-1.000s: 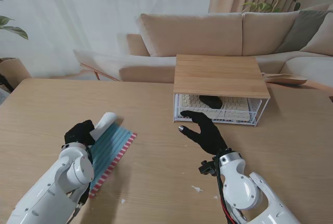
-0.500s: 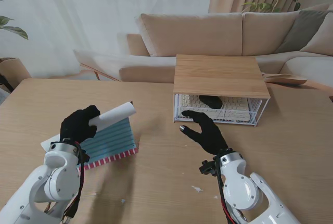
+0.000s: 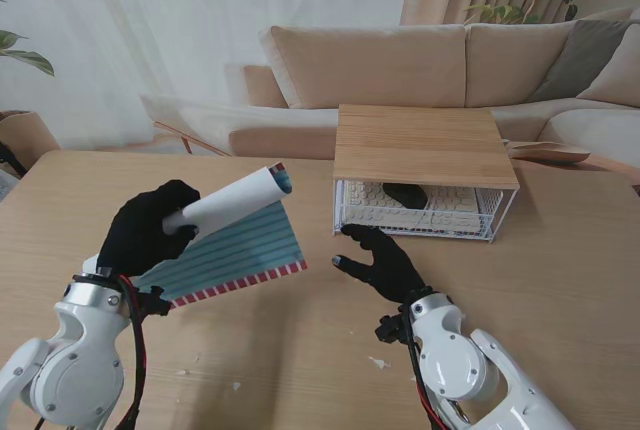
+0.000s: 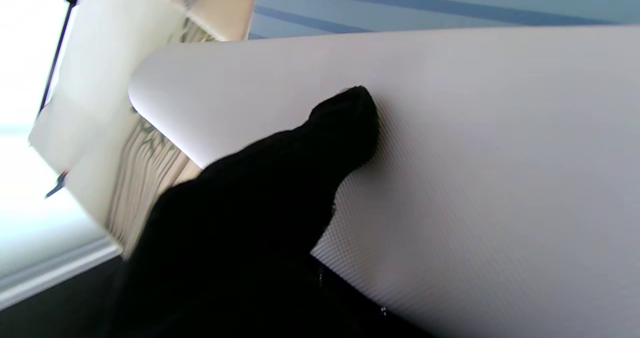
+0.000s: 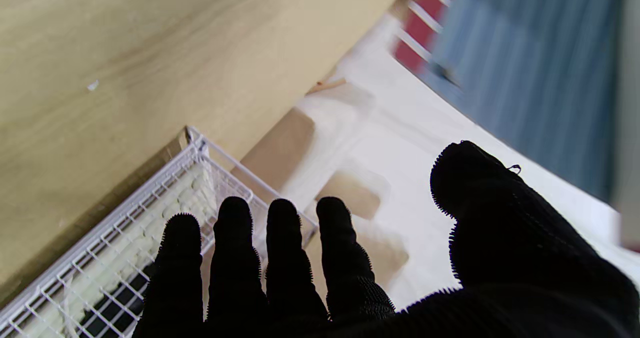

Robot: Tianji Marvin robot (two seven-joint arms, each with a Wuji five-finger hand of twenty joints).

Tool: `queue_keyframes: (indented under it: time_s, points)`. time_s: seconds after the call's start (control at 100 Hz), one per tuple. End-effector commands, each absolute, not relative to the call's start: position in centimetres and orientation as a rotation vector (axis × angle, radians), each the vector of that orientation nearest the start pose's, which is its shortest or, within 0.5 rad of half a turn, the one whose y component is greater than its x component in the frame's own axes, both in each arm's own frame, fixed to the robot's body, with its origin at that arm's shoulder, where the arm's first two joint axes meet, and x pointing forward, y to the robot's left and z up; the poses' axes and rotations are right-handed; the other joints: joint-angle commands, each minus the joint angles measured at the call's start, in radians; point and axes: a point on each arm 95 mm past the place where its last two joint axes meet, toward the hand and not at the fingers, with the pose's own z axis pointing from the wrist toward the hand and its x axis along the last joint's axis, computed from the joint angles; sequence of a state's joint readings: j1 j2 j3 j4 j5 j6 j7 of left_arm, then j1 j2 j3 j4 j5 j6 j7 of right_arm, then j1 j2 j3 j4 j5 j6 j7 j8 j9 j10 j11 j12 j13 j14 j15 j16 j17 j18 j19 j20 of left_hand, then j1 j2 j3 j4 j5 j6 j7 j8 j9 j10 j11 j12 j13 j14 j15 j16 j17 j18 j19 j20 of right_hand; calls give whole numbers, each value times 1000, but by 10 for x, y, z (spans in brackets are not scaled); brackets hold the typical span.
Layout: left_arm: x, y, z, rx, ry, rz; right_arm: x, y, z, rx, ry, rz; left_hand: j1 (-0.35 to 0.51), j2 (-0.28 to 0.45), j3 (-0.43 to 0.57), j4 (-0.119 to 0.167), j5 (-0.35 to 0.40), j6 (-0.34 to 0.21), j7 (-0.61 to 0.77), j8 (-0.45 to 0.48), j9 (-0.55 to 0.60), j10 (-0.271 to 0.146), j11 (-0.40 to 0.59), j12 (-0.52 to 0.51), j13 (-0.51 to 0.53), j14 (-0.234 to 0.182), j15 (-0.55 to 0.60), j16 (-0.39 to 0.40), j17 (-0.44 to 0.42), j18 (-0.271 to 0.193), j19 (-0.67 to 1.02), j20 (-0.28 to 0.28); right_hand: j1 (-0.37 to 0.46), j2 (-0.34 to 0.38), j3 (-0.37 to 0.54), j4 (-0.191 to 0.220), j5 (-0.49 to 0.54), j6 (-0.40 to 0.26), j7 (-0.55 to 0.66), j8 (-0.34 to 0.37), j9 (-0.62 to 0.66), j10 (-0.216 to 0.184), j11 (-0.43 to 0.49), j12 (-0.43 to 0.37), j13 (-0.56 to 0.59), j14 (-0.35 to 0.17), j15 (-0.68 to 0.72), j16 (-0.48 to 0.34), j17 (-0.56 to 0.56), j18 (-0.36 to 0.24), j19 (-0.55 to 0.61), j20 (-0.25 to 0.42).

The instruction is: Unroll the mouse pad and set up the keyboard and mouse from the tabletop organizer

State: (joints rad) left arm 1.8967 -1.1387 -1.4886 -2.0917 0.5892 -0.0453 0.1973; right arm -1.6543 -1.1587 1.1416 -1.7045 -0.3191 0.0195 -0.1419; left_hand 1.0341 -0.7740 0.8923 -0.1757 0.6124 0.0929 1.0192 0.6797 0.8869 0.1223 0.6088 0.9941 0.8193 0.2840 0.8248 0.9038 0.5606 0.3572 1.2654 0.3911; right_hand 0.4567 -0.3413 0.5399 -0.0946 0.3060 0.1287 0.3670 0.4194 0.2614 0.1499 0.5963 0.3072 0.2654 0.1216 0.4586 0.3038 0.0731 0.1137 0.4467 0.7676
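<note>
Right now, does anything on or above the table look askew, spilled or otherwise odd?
Yes. The mouse pad is off the table, tilted, still partly rolled in the left hand. A few small white flecks lie on the table near me; what they are I cannot tell. The organizer looks orderly.

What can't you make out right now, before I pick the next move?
- Keyboard: stand view, mostly under the organizer top and behind its mesh.
- Mouse: only a dark shape there.
- Left hand fingers: the mouse pad roll hides their wrap.
- Right hand: open; its wrist view blurs the pad.
</note>
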Motion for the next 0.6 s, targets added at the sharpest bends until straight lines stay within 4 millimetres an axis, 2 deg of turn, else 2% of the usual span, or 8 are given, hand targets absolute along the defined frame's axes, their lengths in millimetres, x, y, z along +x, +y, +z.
queue_keyframes:
  time_s: [0.0, 0.16, 0.3, 0.47, 0.59]
  points:
    - [318, 11, -188, -1274, 852, -2055, 364, 57, -332, -2172, -1195, -2264, 93, 19, 71, 6, 39, -43, 73, 25, 21, -19, 30, 26, 37, -37, 8, 39, 14, 0, 25, -9, -51, -33, 12, 32, -46, 27, -17, 11, -41, 10, 13, 4, -24, 6, 5, 9, -9, -18, -25, 18]
    - [307, -1, -170, -1249, 819, -2145, 364, 61, -337, -2197, -1180, -2238, 91, 20, 70, 6, 37, -44, 72, 28, 20, -20, 27, 27, 38, -42, 1, 42, 14, -4, 23, -15, -115, -95, 22, 21, -88, 80, -25, 29, -65, 31, 19, 0, -37, 12, 5, 7, -11, -13, -32, 14]
    - [306, -9, -161, -1214, 804, -2168, 364, 63, -337, -2145, -1113, -2169, 91, 23, 71, 6, 32, -44, 71, 30, 18, -20, 27, 29, 39, -42, -2, 45, 15, -5, 24, -17, -139, -144, 59, 5, -88, 82, -34, 43, -66, 28, 19, -5, -40, 2, -3, 2, -22, -28, -43, 6]
    - [307, -19, -161, -1235, 787, -2178, 363, 65, -334, -2070, -1052, -2106, 93, 28, 70, 6, 28, -41, 70, 33, 12, -19, 29, 32, 34, -45, -5, 53, 10, -8, 20, -24, -159, -180, 94, -11, -79, 80, -43, 58, -63, 25, 15, -8, -27, -2, -10, -1, -11, -39, -54, -10]
    - [307, -26, -165, -1267, 770, -2184, 363, 71, -331, -2046, -979, -2059, 92, 30, 69, 7, 26, -42, 70, 34, 10, -20, 30, 34, 32, -48, -6, 58, 8, -10, 20, -26, -144, -190, 83, -18, -72, 61, -47, 65, -62, -7, 7, -12, -27, -24, -21, -5, -13, -50, -57, -15]
